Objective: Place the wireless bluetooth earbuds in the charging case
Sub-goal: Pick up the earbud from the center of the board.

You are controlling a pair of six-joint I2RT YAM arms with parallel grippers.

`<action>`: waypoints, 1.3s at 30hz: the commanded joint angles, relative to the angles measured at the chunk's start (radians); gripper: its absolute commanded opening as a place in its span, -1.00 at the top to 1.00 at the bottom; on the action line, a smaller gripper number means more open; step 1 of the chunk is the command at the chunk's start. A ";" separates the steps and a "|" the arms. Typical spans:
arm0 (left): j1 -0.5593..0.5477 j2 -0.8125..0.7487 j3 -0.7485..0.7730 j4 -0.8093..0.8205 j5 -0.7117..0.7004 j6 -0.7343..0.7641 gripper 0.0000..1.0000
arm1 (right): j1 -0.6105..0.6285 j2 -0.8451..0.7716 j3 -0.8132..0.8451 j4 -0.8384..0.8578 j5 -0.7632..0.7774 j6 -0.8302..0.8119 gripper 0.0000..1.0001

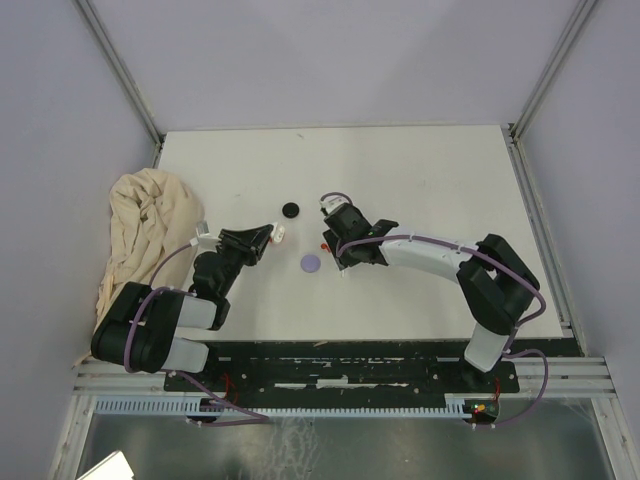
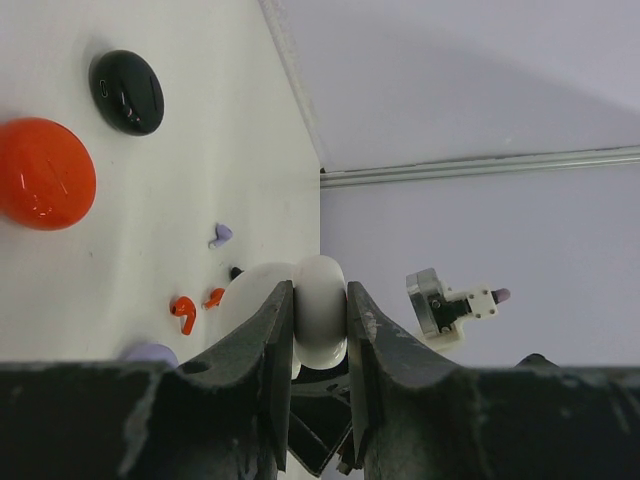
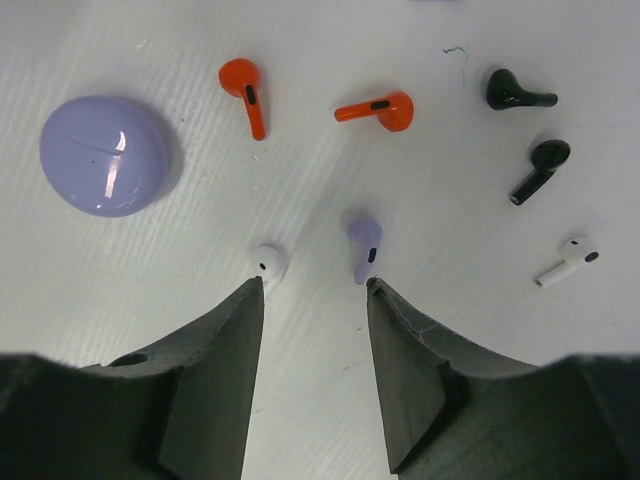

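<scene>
Squeezing a round white plastic case [image 2: 320, 325] tight between its two black fingers, the left hand [image 2: 320, 290] holds the case on its edge. The right hand [image 3: 315, 285] is let go. Its fingers are spread apart with nothing between them, low over the white desk [image 3: 450, 330].

A tiny lilac plastic earbud [image 3: 364, 245] lies on the desk just beside the tip of one right finger. A tiny white plastic earbud [image 3: 267, 262] lies just beside the tip of the other finger. Farther out lie two red earbuds [image 3: 245, 90], two black earbuds [image 3: 515, 92] and a second white earbud [image 3: 567, 260] with its stem showing. None of them touch each other. All of them are loose on the desk, not in any case.

A shiny round lilac case [image 3: 108, 155] sits shut on the desk near the red earbuds. A round black case [image 1: 290, 209] sits farther back. In the left wrist view a shiny round red case [image 2: 40, 172] lies near the black one. A crumpled cream cloth [image 1: 140, 230] is heaped at the left side of the desk.
</scene>
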 commanded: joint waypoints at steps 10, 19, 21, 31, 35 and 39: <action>0.007 -0.009 -0.004 0.070 0.012 -0.009 0.94 | 0.021 0.020 0.041 0.030 -0.108 -0.009 -0.04; 0.009 -0.002 0.002 0.071 0.016 -0.010 0.94 | 0.021 0.060 0.055 0.025 -0.101 -0.019 -0.02; 0.009 0.000 0.002 0.071 0.017 -0.010 0.94 | 0.021 0.067 0.058 0.025 -0.100 -0.021 -0.01; 0.013 0.006 -0.001 0.080 0.019 -0.013 0.94 | 0.022 0.087 0.059 0.032 -0.095 -0.025 0.03; 0.014 0.007 -0.001 0.080 0.019 -0.013 0.94 | 0.021 0.092 0.058 0.037 -0.095 -0.030 0.05; 0.015 0.007 -0.002 0.081 0.019 -0.013 0.94 | 0.022 0.093 0.057 0.039 -0.094 -0.033 0.06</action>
